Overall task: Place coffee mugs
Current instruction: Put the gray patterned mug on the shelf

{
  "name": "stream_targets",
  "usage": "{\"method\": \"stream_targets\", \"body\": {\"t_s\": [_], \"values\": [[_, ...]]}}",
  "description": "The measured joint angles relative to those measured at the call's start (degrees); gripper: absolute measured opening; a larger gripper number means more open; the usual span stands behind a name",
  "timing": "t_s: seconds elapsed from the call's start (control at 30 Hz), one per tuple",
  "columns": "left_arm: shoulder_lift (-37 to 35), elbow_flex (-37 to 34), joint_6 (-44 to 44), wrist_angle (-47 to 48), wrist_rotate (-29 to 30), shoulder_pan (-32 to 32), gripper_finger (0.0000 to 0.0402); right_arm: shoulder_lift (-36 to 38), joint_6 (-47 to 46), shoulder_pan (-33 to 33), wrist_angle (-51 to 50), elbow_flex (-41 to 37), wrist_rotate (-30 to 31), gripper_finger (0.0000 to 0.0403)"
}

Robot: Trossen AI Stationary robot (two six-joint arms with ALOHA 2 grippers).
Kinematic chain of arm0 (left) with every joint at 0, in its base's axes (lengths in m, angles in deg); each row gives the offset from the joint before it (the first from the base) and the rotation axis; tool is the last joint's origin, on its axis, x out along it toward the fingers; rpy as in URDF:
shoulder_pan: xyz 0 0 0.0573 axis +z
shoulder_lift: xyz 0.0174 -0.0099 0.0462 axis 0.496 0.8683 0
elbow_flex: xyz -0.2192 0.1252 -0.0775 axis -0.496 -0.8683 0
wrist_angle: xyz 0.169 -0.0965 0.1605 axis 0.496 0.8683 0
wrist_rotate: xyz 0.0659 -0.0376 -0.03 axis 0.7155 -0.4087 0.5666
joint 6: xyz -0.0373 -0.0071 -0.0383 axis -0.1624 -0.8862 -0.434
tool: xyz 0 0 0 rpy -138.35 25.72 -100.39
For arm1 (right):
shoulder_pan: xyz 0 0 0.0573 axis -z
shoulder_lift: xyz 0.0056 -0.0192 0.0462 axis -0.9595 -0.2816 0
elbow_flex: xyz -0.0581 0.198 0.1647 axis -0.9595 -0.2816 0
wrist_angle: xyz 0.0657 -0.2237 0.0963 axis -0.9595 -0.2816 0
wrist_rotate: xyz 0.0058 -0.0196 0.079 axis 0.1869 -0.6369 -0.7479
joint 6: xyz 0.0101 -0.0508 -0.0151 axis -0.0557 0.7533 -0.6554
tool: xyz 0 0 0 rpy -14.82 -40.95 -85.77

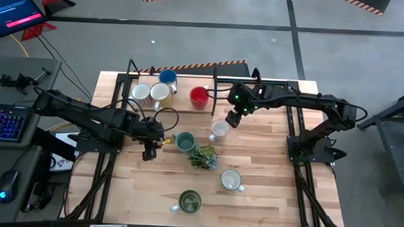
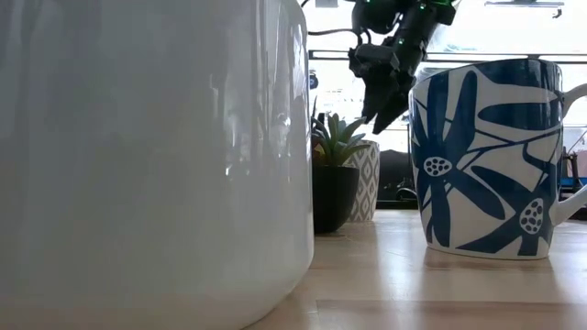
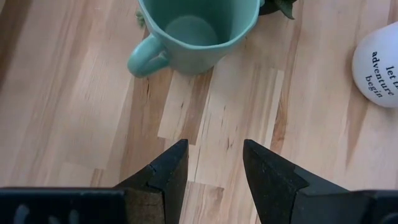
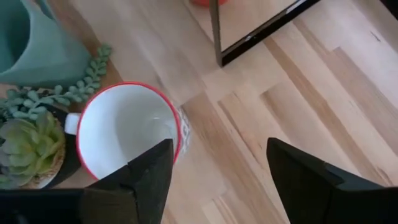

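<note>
On top of the wooden table (image 1: 266, 196), the mugs lie in two groups. At the far edge, by the black frame (image 1: 215, 87), a blue mug (image 1: 167, 76), two white mugs (image 1: 151, 93) and a red mug (image 1: 198, 96) stand close together. Nearer the middle stand a teal mug (image 1: 185, 141), a red-rimmed white mug (image 1: 219, 130) and the small plant (image 1: 202, 156); another white mug (image 1: 231, 180) and an olive mug (image 1: 189, 202) are closer to the front.

The left gripper (image 1: 151, 149) hangs well above the table with its fingers spread and nothing between them. The teal mug is just ahead of it, upright, with its handle (image 3: 144, 61) turned to one side, so I think a short move forward and down would bring the fingers to its rim. This arm is clearly the nearer one to it.

The right gripper (image 1: 233, 118) is above the red-rimmed white mug, wide open and empty. The mug (image 4: 127, 134) stands upright under one finger, near the plant pot, and looks already set down.

The teal mug is plain and glossy, and empty inside.
</note>
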Motion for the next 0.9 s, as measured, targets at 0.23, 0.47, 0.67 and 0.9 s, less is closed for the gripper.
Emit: {"method": "stream_targets", "body": {"t_s": [0.23,0.47,0.67,0.9], "values": [[0.0,0.0,0.0,0.0,0.7,0.0,0.0145,-1.2,0.0,-1.0,0.7,0.0,0.2,0.024],[0.0,0.0,0.0,-0.1,1.4,0.0,0.0145,-5.8,-0.6,-1.3,2.0,0.0,0.4,0.024],[0.0,0.0,0.0,0.0,1.5,0.0,0.0145,-7.7,-1.4,-1.3,4.3,0.0,-2.6,0.024],[0.0,0.0,0.9,-0.1,1.5,0.0,0.0145,-9.8,-1.6,-2.3,6.3,0.0,-4.2,0.024]]}}
